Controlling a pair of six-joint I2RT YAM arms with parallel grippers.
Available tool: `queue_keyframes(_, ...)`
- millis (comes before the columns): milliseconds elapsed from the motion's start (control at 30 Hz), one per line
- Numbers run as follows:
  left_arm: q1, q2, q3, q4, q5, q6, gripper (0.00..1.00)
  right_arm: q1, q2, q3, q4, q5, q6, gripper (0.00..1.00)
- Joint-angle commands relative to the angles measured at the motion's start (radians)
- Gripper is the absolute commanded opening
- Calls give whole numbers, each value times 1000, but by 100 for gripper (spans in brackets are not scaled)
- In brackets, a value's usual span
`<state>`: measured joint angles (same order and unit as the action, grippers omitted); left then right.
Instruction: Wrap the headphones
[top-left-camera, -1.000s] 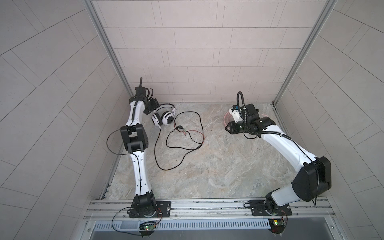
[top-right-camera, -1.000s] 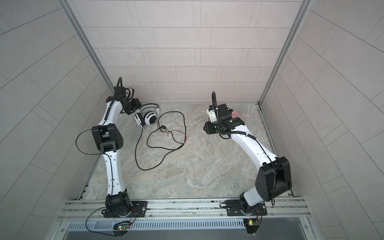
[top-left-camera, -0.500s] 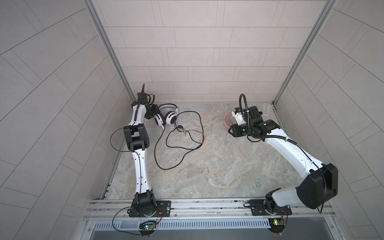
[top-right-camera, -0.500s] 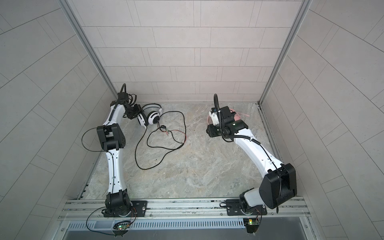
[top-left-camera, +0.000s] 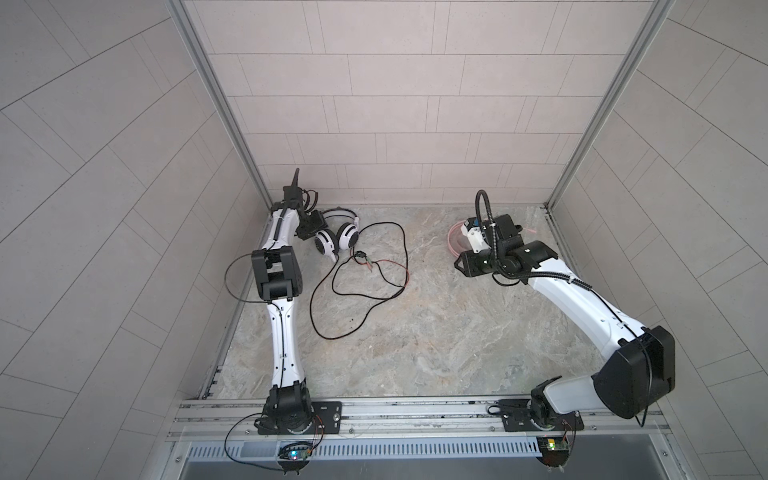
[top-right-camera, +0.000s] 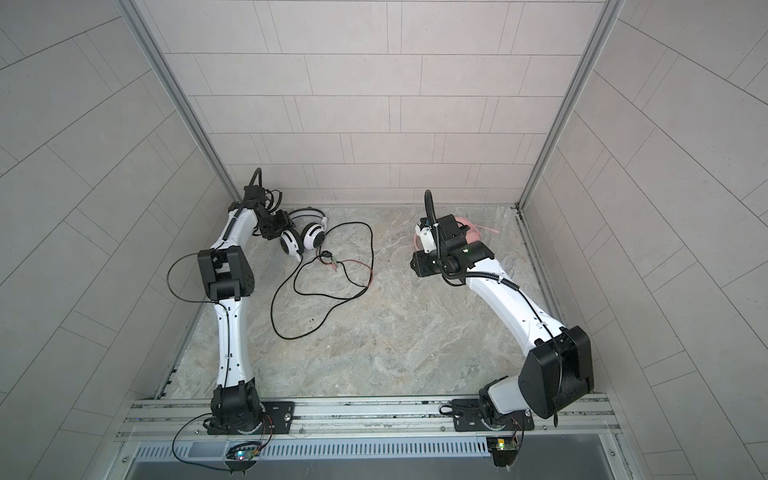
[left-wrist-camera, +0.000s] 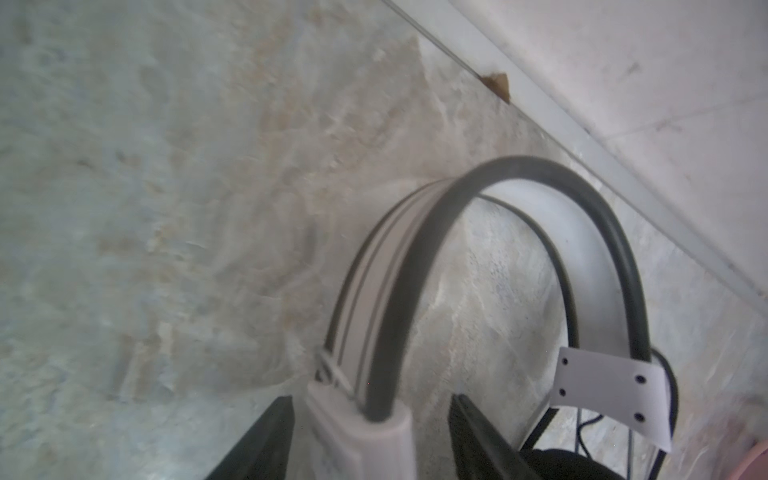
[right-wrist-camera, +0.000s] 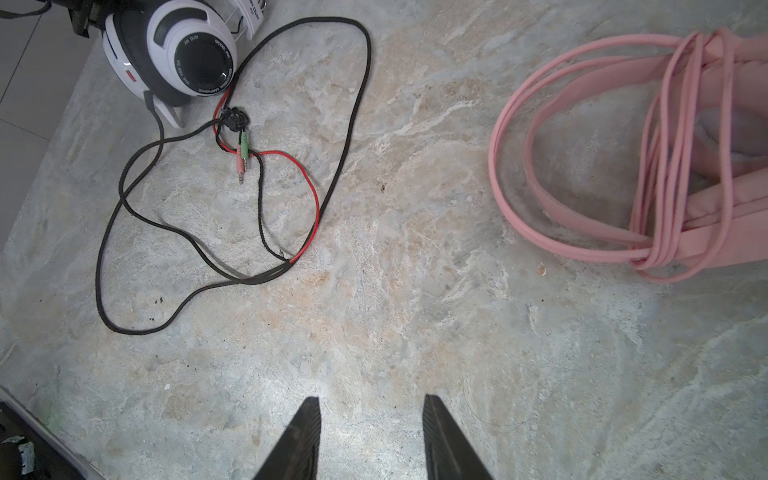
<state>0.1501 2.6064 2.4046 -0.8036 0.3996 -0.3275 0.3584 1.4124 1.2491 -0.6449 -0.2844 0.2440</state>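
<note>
Looking from above, we lose most of the pink headset (top-left-camera: 455, 243) behind the right arm's wrist; only a curve of pink shows near the back wall in both top views. In the right wrist view its band lies on the table (right-wrist-camera: 415, 332) with the pink cable (right-wrist-camera: 681, 145) looped several times across it, but the picture edge cuts off its ear cups. The white-and-black headset (top-left-camera: 336, 237) sits in the far left corner, its black cable (top-left-camera: 403, 249) sprawled loose across the table. The left wrist view is blurred and crops the cups, showing only the striped band (left-wrist-camera: 399, 257) and a white plate (left-wrist-camera: 611, 390) with small dark dots.

The left gripper (left-wrist-camera: 370, 411) straddles one end of that band, jaws apart with a gap on each side, so we see no clamp. The right gripper (right-wrist-camera: 372, 403) hangs over bare table, jaws parted and holding nothing.

On one cup (right-wrist-camera: 178, 54) we read "JIN DUN" and "MODEL"; the other lettering round the ring is too small for us to be sure of. Beside it a red wire (right-wrist-camera: 316, 199) splits off toward pink and green plugs (right-wrist-camera: 243, 158).
</note>
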Motion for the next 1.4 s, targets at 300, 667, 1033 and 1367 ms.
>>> queue_keyframes(300, -33, -290, -345, -1, 49, 22, 4, 29, 24, -27, 67, -5, 42, 42)
queue_keyframes(667, -165, -849, -938, 351, -35, -117, 0, 218, 267, 207, 266, -89, 234, 52)
queue_keyframes(1033, -241, -1007, -1114, 436, -37, -178, 0, 252, 412, 410, 399, 12, 413, 95)
queue_keyframes(1367, -281, -1052, -1154, 465, -75, -211, 0, 304, 545, 556, 277, 78, 385, 73)
